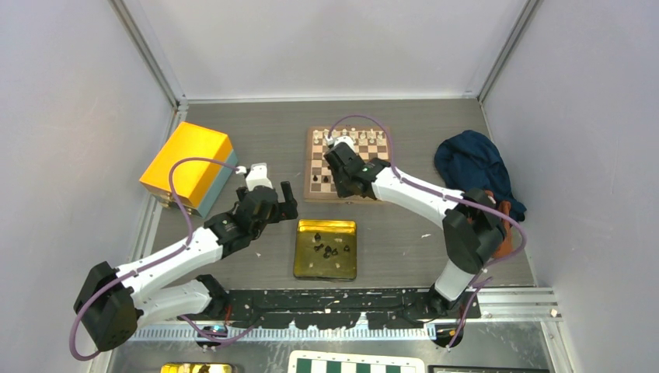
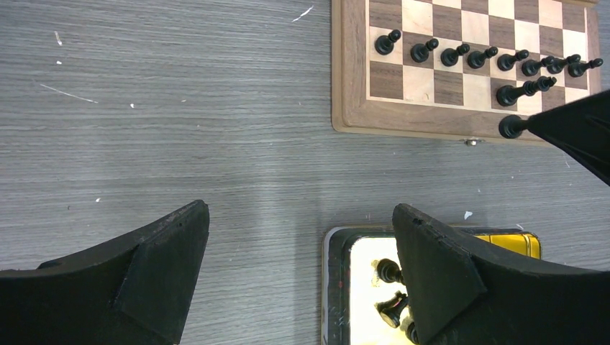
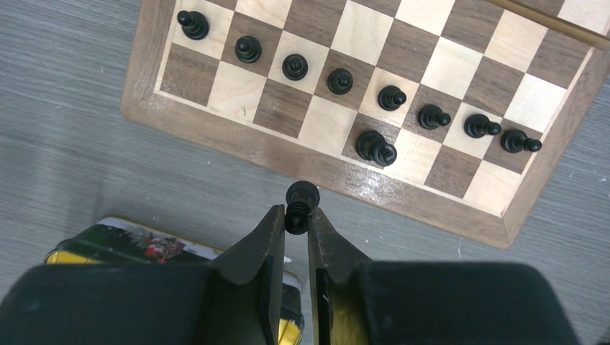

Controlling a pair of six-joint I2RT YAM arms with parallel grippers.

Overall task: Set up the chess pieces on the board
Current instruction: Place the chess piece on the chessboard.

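Right fingers [image 3: 270, 241] pinch 1 black piece [image 3: 302, 194] by the board [image 3: 216, 136] rim.
Its base sticks out from between them; left fingers [image 2: 165, 266] spread wide.

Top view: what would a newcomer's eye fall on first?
The right gripper pinches a black chess piece at the near rim of the board, near a row of eight black pawns. A bright yellow box sits far left, and a gold tin holding loose black pieces lies in the centre.

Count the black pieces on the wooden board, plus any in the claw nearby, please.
Black pawns in a row on the board: 8
Taller black piece on the edge row: 1
Black piece in the right gripper: 1
Total: 10
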